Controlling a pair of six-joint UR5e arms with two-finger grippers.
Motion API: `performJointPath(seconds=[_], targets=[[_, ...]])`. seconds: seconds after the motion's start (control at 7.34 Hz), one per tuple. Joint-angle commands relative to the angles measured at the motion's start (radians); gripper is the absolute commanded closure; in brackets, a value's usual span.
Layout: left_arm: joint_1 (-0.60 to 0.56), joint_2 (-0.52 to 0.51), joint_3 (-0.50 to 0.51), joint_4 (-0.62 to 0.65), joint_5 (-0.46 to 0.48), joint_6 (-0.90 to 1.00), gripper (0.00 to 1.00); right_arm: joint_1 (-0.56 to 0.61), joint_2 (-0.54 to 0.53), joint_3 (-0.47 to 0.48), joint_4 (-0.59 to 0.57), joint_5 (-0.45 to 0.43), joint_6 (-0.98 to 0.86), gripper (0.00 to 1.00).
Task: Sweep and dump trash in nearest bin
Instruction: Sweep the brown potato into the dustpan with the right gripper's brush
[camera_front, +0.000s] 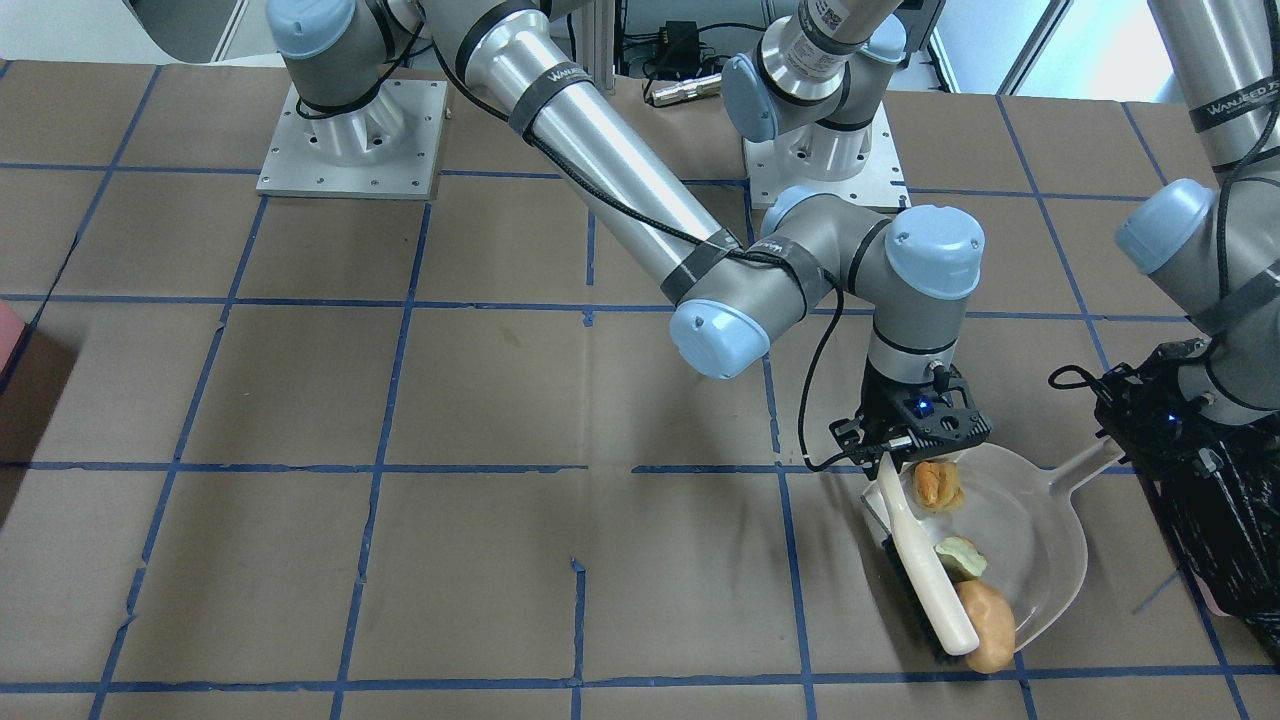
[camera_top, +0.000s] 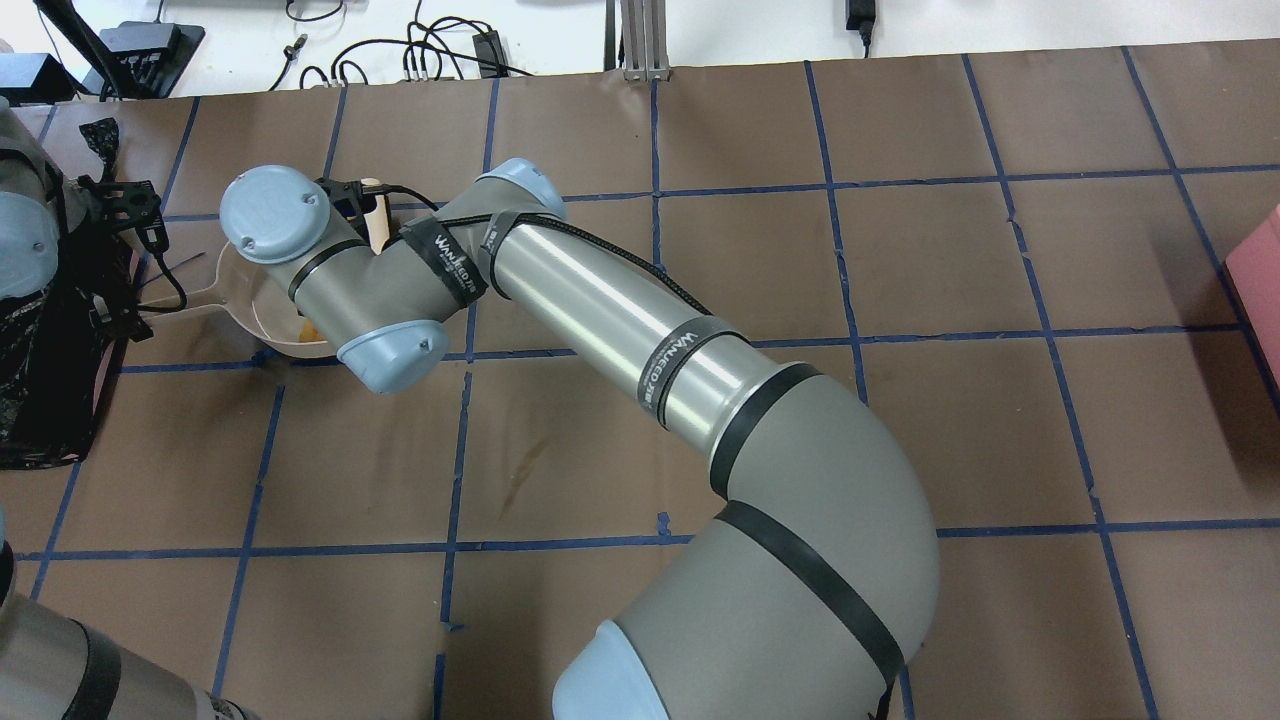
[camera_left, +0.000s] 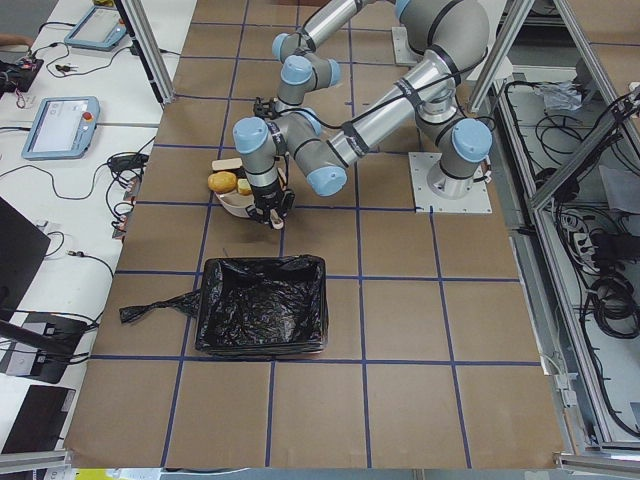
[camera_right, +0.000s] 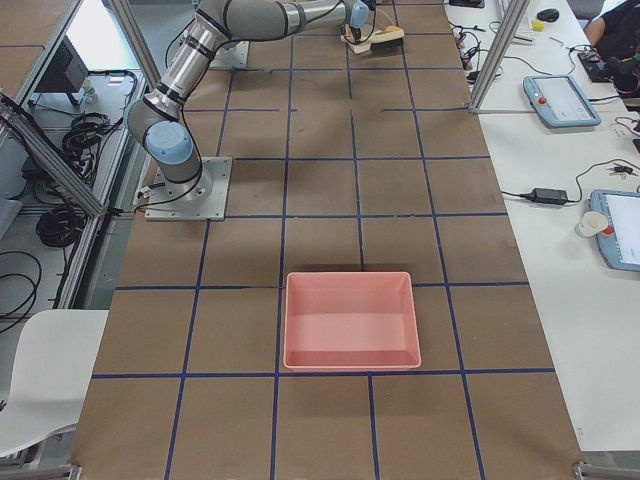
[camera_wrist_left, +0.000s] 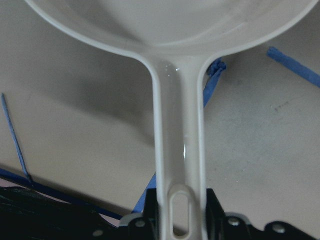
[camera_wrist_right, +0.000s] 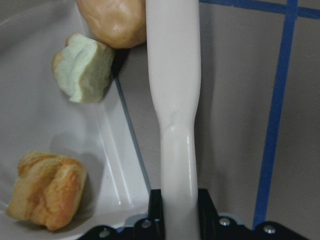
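Sweeping: you are working the brush (camera_front: 925, 565) along the open lip of the dustpan (camera_front: 1045, 520), and the job looks nearly done.
Right claw (camera_wrist_right: 179, 200): it is reaching across and clamping the brush handle, closed snugly on both sides.
Left claw (camera_wrist_left: 179, 215): it is gripping the end of the dustpan handle, by the hanging slot, with the pan lying low on the table (camera_front: 500, 400).
Scraps: the golden-brown piece (camera_front: 938, 485) is sitting well inside the pan. The pale chunk (camera_front: 960, 556) and the tan lump (camera_front: 988, 612) are resting right at the lip, against the brush. The lump seems to be hanging off the near corner.
Bin (camera_left: 262, 305): the black-lined one is standing just beside the left arm, behind the pan handle. The pink box (camera_right: 350, 318) is lying well apart, at the far end.
Doing it well: you should be driving the brush squarely toward the pan's back wall and pressing the lip down so nothing slips under.
Watching for: the round lump is likely to roll, so it should be deep inside the pan before you lift and tip toward the bin.
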Motion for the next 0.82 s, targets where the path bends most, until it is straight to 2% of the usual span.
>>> performJointPath(seconds=[0.0,0.27,0.54,0.68], targets=[[0.000,0.000,0.000,0.000,0.000,0.000,0.99,0.059,-0.004,-0.005,0.000,-0.024,0.054,0.84],[0.001,0.003,-0.005,0.002,-0.006,-0.003,0.99,0.118,-0.005,-0.031,0.007,-0.052,0.137,0.83],[0.001,0.006,-0.023,0.011,-0.051,0.014,0.99,0.167,-0.010,-0.045,0.017,-0.064,0.209,0.83],[0.001,0.005,-0.023,0.011,-0.051,0.014,0.99,0.174,-0.019,-0.041,0.020,-0.079,0.200,0.83]])
